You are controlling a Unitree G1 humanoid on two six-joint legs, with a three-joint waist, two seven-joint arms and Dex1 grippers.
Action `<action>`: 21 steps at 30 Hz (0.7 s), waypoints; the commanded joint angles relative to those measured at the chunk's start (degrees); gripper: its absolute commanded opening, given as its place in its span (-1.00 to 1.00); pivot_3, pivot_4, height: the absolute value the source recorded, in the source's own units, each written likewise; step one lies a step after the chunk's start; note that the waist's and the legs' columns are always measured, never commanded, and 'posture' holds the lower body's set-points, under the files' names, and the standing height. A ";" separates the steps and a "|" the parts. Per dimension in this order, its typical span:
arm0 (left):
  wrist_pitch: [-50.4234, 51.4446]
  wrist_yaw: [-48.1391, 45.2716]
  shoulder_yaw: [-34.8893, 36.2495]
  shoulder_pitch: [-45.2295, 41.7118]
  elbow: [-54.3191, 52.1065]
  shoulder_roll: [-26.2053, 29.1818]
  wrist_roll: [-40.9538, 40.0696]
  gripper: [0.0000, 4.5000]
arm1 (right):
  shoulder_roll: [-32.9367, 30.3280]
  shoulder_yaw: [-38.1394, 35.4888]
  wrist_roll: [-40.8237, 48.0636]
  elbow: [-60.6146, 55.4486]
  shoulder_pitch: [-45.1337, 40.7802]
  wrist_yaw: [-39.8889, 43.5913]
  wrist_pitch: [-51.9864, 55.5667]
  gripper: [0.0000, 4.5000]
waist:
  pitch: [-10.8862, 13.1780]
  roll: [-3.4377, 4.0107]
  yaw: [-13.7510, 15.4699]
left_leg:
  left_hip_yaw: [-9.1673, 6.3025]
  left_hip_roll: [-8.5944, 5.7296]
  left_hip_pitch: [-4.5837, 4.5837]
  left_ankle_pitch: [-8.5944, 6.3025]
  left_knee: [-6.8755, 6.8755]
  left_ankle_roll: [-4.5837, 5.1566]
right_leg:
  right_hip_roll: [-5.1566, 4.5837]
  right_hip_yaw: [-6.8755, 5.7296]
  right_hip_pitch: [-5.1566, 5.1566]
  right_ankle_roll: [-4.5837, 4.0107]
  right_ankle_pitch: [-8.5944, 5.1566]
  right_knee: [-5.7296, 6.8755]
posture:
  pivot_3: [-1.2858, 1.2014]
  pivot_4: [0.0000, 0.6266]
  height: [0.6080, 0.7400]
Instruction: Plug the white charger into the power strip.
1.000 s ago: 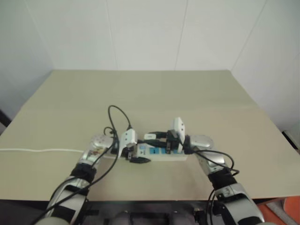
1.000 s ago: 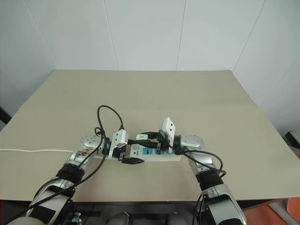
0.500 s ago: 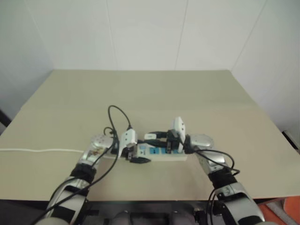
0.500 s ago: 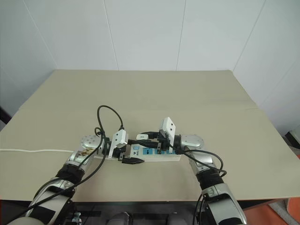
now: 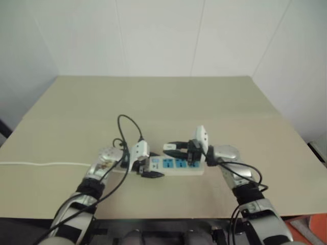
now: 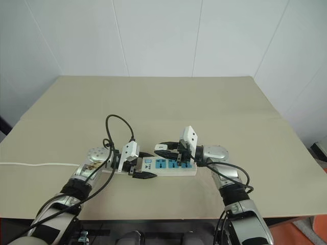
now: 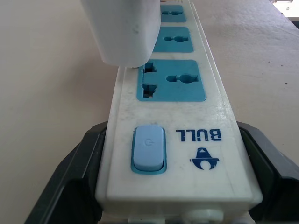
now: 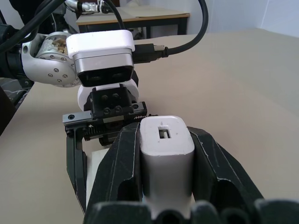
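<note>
so the power strip [image 6: 166, 166] is lying flat on the beige worktop [image 6: 163, 102], close to the front edge and about midway along it, its long side running along that edge; the left gripper [image 6: 141, 167] is clamped on the strip's switch end, one black finger on each long side; the right gripper [image 6: 164, 149] is squeezing the white charger [image 8: 167, 154] between its fingers, holding it over the strip's back edge near the first blue socket [image 7: 171, 80]; thin white cord [image 6: 36, 164] runs off toward the worktop's left edge
</note>
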 commanded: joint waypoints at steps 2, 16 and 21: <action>0.28 -1.05 -0.88 0.90 -1.26 1.31 0.89 0.47 | 0.65 -0.17 0.97 -1.40 -0.49 1.24 0.30 -0.49 | 0.00 0.00 0.00 | 0.00 0.00 0.00 0.00 0.00 0.00 | 0.00 0.00 0.00 0.00 0.00 0.00 | 0.03 -0.52 1.00; 1.10 -0.97 -0.59 2.11 -3.02 1.89 0.39 0.47 | 2.62 0.90 -0.66 1.76 -1.60 2.66 -1.45 -0.49 | 0.00 0.00 -0.31 | 0.00 0.02 0.03 0.00 -0.01 0.00 | 0.01 0.00 0.00 0.00 0.00 0.01 | 0.03 -0.52 1.00; 1.47 -0.88 -0.44 2.38 -3.62 1.87 0.33 0.47 | 3.28 0.95 -1.05 2.37 -1.92 2.91 -1.77 -0.49 | 0.00 0.00 -0.28 | 0.00 0.02 0.02 0.00 -0.01 0.00 | 0.01 0.00 0.00 0.00 0.00 0.01 | 0.03 -0.52 1.00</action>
